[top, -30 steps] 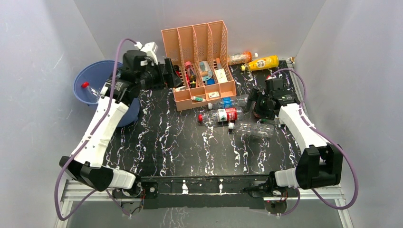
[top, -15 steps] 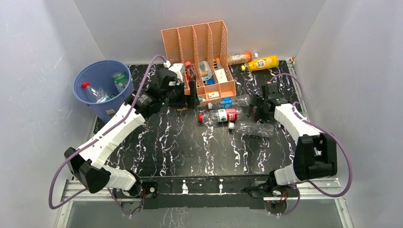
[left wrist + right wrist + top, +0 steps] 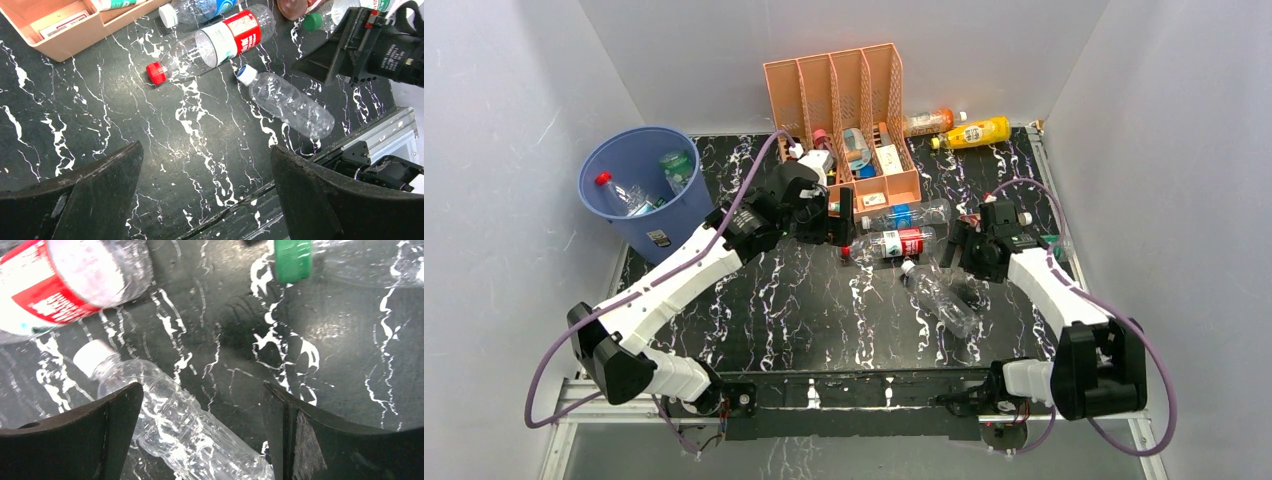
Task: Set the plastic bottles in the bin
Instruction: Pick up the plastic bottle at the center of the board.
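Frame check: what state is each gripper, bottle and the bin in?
left gripper: open, empty
right gripper: open, empty
bin: upright, bottles inside
red-label bottle: lying on its side, capped
clear bottle: lying on its side, white cap on
yellow bottle: lying on its side

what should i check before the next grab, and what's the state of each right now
1. Left pincer open and empty: ok.
2. Right pincer open and empty: ok.
3. Blue bucket upright, room left inside: ok.
4. Red-label bottle on its side on the table, nothing on top, ahead of the left pincer: ok.
5. Clear white-capped bottle on its side below the right pincer, nothing on top: ok.
6. Clearance between the two pincers, which hang near the same bottles: cannot tell.
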You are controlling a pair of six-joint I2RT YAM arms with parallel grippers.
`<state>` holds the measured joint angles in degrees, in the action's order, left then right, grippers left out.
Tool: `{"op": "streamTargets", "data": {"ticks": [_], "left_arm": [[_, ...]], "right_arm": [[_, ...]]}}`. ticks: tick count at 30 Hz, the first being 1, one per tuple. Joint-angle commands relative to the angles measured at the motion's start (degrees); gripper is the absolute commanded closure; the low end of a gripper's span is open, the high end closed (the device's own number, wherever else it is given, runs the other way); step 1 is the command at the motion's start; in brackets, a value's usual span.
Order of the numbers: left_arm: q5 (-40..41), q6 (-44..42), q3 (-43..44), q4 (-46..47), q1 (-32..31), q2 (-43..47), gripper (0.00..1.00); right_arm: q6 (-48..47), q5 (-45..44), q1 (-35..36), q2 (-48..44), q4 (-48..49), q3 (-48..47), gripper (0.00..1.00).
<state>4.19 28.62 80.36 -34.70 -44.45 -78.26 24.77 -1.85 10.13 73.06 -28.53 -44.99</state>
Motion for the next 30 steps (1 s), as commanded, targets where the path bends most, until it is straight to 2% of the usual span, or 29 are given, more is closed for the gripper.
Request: {"op": "streamTargets", "data": {"ticks": [1,8,16,17,18,22,25,30], "left_arm": [[1.7,0.8,0.1,0.5,-1.6,-0.5,0.02],[3.3,2.6,-2.3,1.0,-4.1,-1.1,0.02],[5.3,3.4,-1.7,-0.2,-5.7,-1.5,0.02],[5.4,3.5,-1.7,-0.5,-5.8,-1.5,0.02],[5.7,3.6,-1.6,-0.7,-5.9,-1.6,0.02],[6.1,3.8,-1.7,-1.3,-6.0,-1.6,0.02],[6.0,4.0,-2.0,-1.3,-6.2,-2.0,0.02],[5.9,4.2,-1.7,-1.5,-6.9,-3.5,0.02]], "right_arm": [[0.1,7.1,-0.2,-6.4,1.7,2.4,0.02],[0.1,13.0,2.2,-14.2,1.7,8.3,0.02],[0.1,9.6,14.6,-13.4,2.3,8.3,0.02],[7.6,8.6,16.6,-13.4,1.9,8.3,0.02],[11.1,6.9,18.8,-13.4,1.0,8.2,0.02],[17.9,-1.0,27.7,-14.2,-4.1,10.4,0.02],[21.1,-4.0,31.8,-15.8,-5.2,13.4,0.02],[21.9,-3.4,32.6,-13.0,-2.4,14.2,0.02]]}}
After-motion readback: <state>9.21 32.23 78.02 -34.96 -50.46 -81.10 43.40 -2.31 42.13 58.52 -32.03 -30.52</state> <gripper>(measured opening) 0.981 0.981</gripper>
